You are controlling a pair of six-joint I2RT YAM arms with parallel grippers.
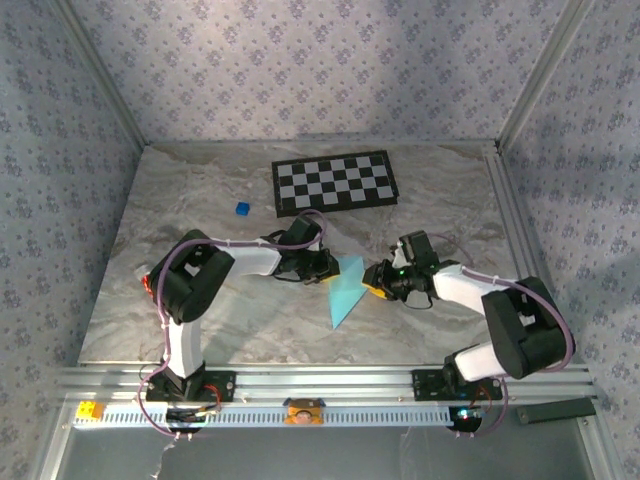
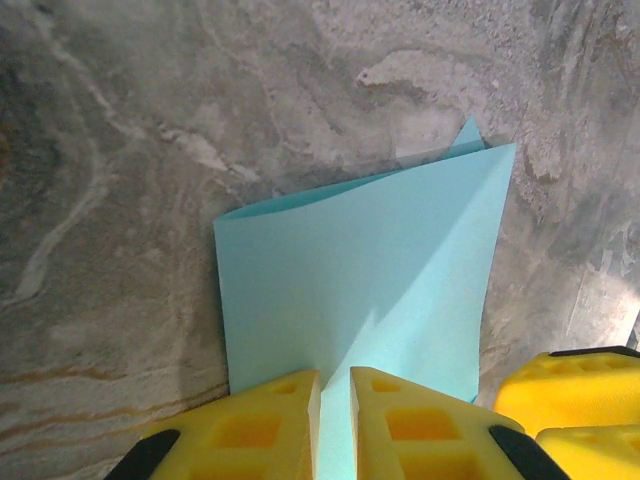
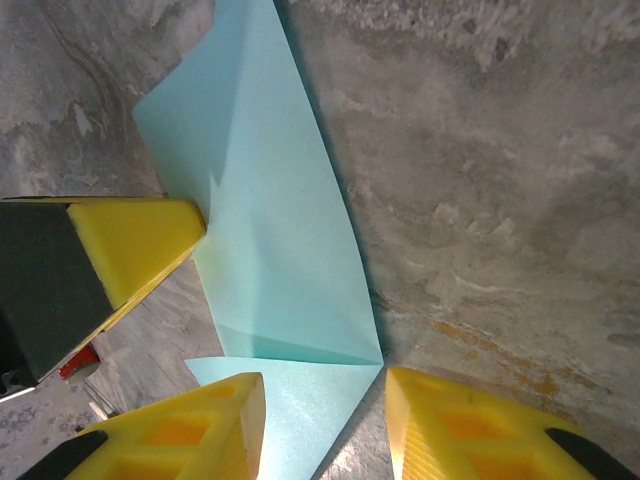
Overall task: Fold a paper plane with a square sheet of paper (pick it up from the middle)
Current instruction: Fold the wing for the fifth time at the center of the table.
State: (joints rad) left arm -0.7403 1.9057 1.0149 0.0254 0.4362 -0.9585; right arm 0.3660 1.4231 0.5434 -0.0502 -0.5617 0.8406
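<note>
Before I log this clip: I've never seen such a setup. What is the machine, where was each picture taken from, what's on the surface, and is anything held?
These are two robot arms bolted at the near edge of a marble-patterned table. One picture looks down from above and behind them; the other two come from cameras on the wrists, so the yellow fingers at the bottom are each arm's own. On the table are a black-and-white checkerboard, a tiny dark-blue cube and, between the arms, a folded light-blue sheet of paper. The left end effector is nearly closed, resting on the paper near one edge, not gripping it. The right end effector is open, its fingers either side of a paper corner, not gripping.
</note>
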